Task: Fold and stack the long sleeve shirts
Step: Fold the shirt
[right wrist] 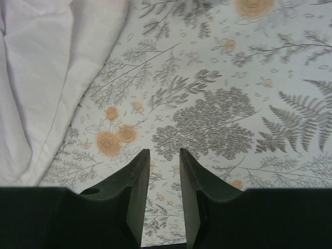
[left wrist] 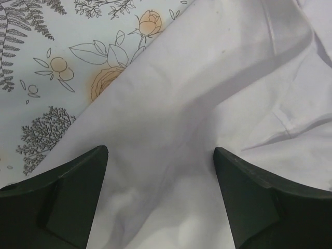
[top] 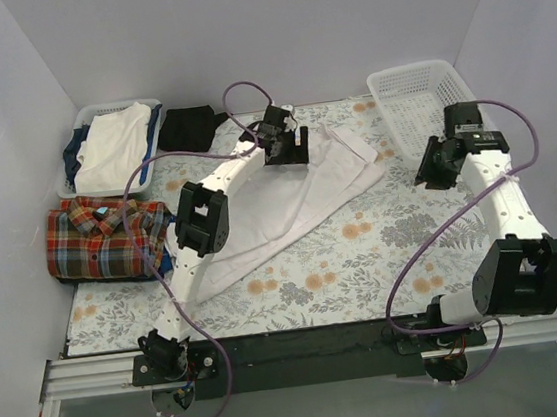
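Overhead, the white shirt (top: 303,201) lay loose and rumpled across the middle of the flower-printed worktop (top: 384,252), a long band of thin cloth running from about 7 o'clock up toward 1 o'clock. The plaid shirt (top: 101,239) sat folded at the 9 o'clock edge with its collar showing. The left arm hid the gap between it and the white shirt, so I could not tell whether they touched. The left gripper (top: 290,152) hung over the upper part of the white shirt, near 12 o'clock from the centre. Its wrist camera showed both dark fingers (left wrist: 72,202) spread wide, with creased white cloth below and between them and nothing clamped. The right gripper (right wrist: 165,161) hovered at about 2 o'clock over bare worktop, beside the white shirt's edge, which showed at 10 o'clock in its wrist view. Its jaws stood only a narrow way apart, with nothing between them. A white mesh basket (top: 415,102) stood at the far 1 o'clock corner, just behind the right arm. At 10 o'clock a second basket (top: 82,120) held white and dark blue cloth, and a small black garment (top: 189,128) lay just beside it at 11 o'clock.
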Tool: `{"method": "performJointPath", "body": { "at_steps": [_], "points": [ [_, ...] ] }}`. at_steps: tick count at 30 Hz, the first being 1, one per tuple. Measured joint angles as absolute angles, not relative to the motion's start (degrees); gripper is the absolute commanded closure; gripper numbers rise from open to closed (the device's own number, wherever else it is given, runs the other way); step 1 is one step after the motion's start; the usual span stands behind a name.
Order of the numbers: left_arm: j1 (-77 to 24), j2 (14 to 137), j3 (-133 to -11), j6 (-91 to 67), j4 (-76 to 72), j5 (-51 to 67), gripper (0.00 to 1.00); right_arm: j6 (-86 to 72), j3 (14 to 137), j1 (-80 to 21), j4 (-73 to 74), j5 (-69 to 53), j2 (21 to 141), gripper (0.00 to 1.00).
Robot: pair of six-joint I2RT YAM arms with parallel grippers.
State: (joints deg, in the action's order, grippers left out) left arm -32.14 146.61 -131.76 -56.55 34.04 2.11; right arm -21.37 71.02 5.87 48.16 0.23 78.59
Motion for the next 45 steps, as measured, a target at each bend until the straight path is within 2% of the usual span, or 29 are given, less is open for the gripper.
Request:
{"method": "performJointPath", "body": {
  "at_steps": [3,7,13,21,27,36,45],
  "points": [
    [-31.5,143.6,-129.6,-56.6,34.1,4.3,0.09,-21.3,71.2,-1.6,46.6,1.1,81.7,0.63],
    [-30.9,135.8,-126.8,-56.6,34.1,5.1,0.09,-21.7,73.1,-13.1,44.0,1.3,89.5,0.64],
    [-26.7,121.6,-118.8,-58.3,34.2,3.7,0.10,-22.3,84.0,-27.0,42.0,1.7,103.5,0.66],
    [-13.6,114.3,-105.1,-63.2,35.9,-0.8,0.10,-22.2,102.0,-39.9,39.7,-1.3,117.8,0.70],
    [-10.9,112.1,-100.6,-64.4,37.4,-2.1,0.10,-20.7,110.9,-47.1,38.9,-6.0,126.9,0.70],
    [-11.2,107.0,-99.5,-65.3,36.2,-2.1,0.10,-18.6,105.2,-50.4,38.8,-8.6,130.0,0.70],
    [-11.2,106.8,-98.1,-65.6,35.5,-0.2,0.10,-18.9,86.2,-49.2,32.7,-5.1,118.2,0.70]
  ]
}}
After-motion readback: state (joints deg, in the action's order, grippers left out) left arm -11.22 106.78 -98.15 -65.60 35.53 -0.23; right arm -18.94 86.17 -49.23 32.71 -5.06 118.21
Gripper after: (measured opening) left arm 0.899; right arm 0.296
